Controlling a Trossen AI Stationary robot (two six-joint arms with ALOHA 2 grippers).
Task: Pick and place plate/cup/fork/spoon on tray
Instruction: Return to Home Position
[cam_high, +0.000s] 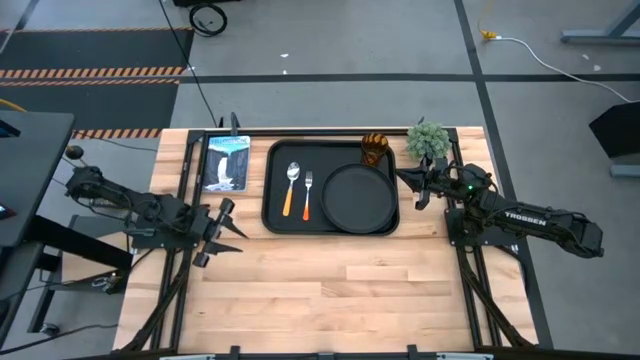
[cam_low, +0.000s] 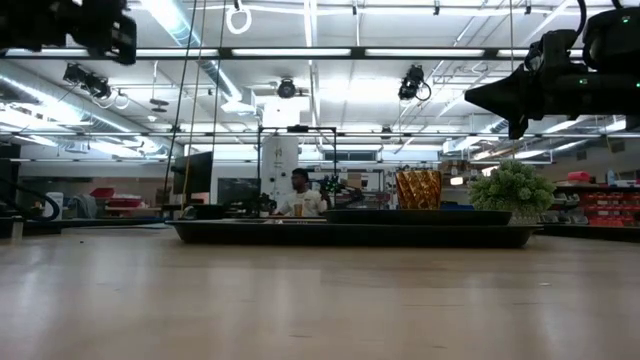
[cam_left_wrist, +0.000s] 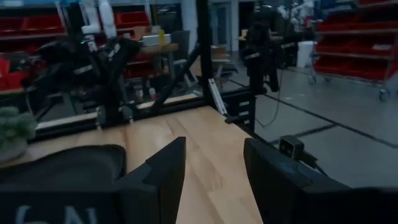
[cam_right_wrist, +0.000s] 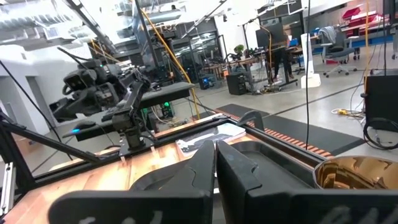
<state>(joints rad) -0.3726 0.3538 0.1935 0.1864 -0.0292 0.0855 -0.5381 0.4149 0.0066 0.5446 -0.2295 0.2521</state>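
The black tray (cam_high: 275, 215) lies at the table's far middle. On it lie the spoon (cam_high: 291, 188) and the fork (cam_high: 308, 193), side by side at its left. The round black plate (cam_high: 358, 197) lies flat at its right. The amber cup (cam_high: 374, 150) stands upright in its far right corner and also shows in the right wrist view (cam_right_wrist: 357, 174). My left gripper (cam_high: 225, 228) is open and empty, left of the tray. My right gripper (cam_high: 408, 186) is shut and empty, held above the table just right of the tray.
A small green potted plant (cam_high: 428, 140) stands at the far right, close behind my right gripper. A picture card (cam_high: 226, 162) lies at the far left beside the tray. The bare wooden tabletop (cam_high: 330, 290) stretches toward the near edge.
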